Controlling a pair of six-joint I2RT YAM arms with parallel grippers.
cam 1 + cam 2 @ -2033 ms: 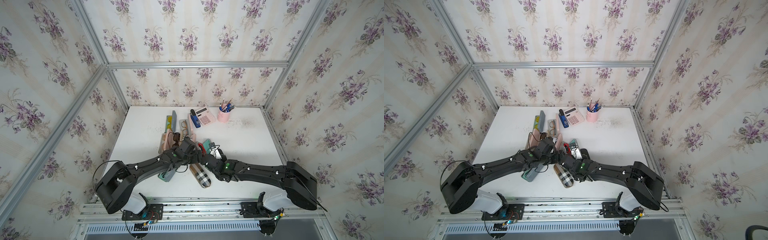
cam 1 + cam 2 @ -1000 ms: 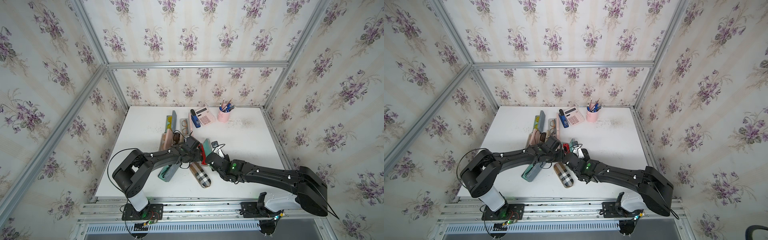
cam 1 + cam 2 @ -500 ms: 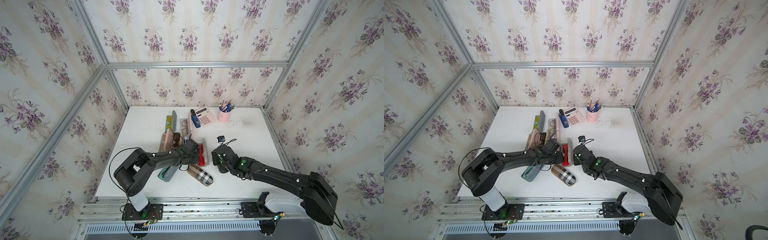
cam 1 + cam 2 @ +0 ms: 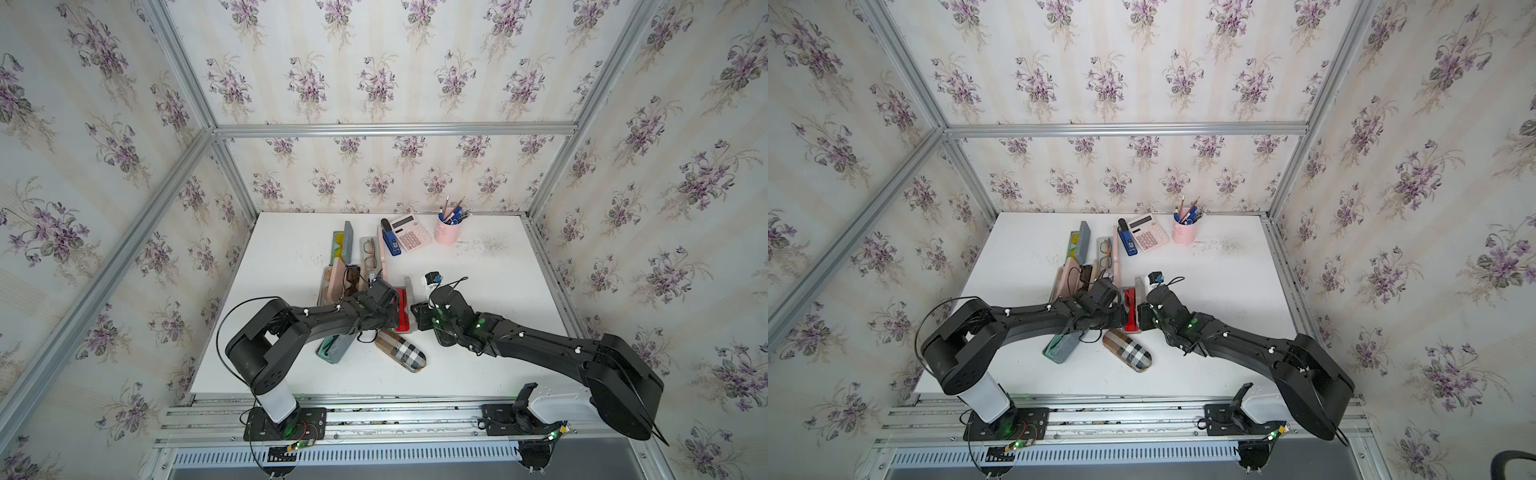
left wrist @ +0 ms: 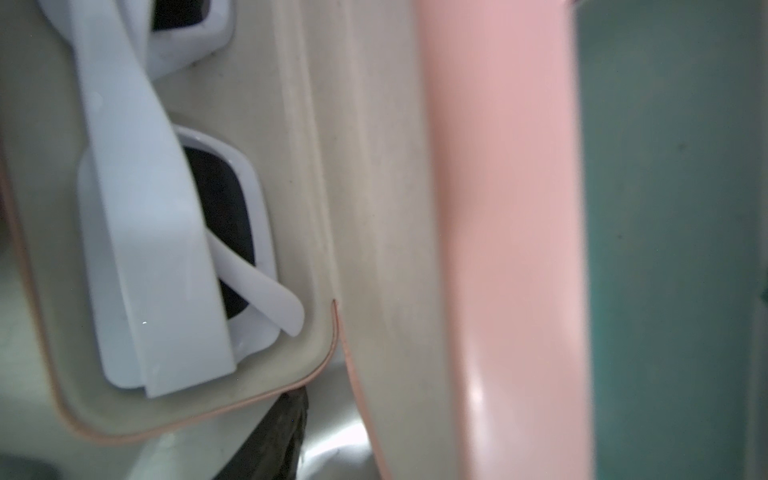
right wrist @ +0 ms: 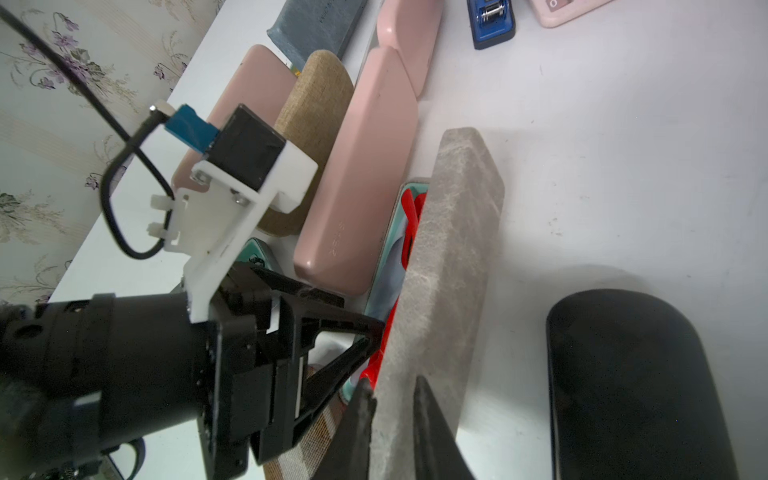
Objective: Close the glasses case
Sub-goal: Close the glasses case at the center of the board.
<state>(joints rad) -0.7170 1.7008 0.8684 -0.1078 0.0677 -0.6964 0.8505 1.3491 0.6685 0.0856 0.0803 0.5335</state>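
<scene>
The glasses case (image 4: 406, 328) (image 4: 1133, 328) lies open mid-table with red glasses (image 4: 401, 307) (image 6: 409, 224) on its teal lining. Its grey felt lid (image 6: 449, 266) stands up on edge. My right gripper (image 6: 392, 386) (image 4: 417, 318) is nearly shut beside the near end of that lid. My left gripper (image 4: 388, 311) (image 4: 1120, 316) reaches in from the opposite side, and one finger (image 6: 370, 328) touches the case's rim by the red glasses. The left wrist view shows a pink case holding white sunglasses (image 5: 158, 249), a teal surface and one dark finger (image 5: 286, 436).
A plaid case (image 4: 401, 351) and a teal case (image 4: 336, 347) lie nearer the front edge. A black case (image 6: 640, 386) sits beside the grey lid. Pink and tan cases (image 6: 357, 174) crowd the left side. A stapler (image 4: 390, 243), calculator (image 4: 411, 237) and pen cup (image 4: 446, 230) stand at the back.
Half a second ago my right gripper hung to the right of the case; it has moved in beside the grey lid. The left arm has barely moved.
</scene>
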